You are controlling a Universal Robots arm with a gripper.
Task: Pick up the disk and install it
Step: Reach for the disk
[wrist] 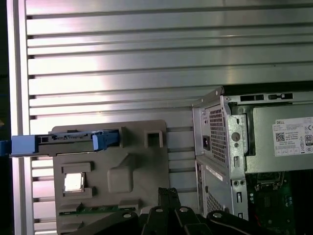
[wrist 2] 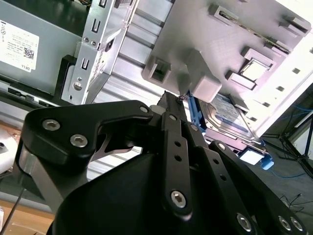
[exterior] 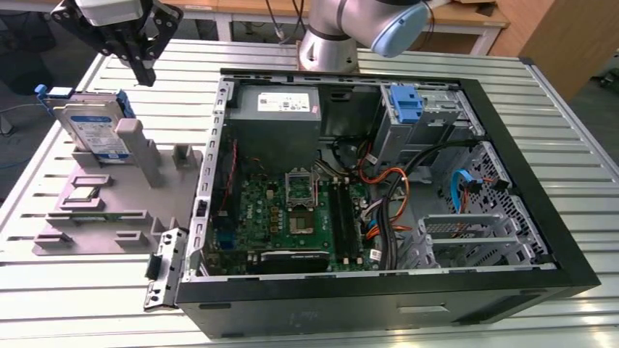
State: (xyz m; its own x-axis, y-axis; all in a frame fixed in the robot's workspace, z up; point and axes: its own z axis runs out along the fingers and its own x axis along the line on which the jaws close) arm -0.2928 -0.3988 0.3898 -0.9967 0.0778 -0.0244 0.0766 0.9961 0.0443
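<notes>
The disk (exterior: 95,134) stands on edge in a slot of the grey holder (exterior: 106,210) at the exterior view's left, silver with a white-and-blue label and blue rails. In the first wrist view the disk (wrist: 68,139) shows edge-on, and in the second wrist view its labelled face (wrist 2: 227,117) peeks past the fingers. My gripper (exterior: 144,69) hangs above and slightly behind the disk, apart from it. Both wrist views show its black fingertips pressed together, shut on nothing (wrist 2: 168,98) (wrist: 168,192).
An open computer case (exterior: 387,304) lies beside the holder, with a grey power supply (exterior: 278,105), a motherboard (exterior: 295,217) and a drive bay holding a bare blue bracket (exterior: 408,105). The arm's base (exterior: 327,43) stands behind the case on the slatted metal table (exterior: 77,304).
</notes>
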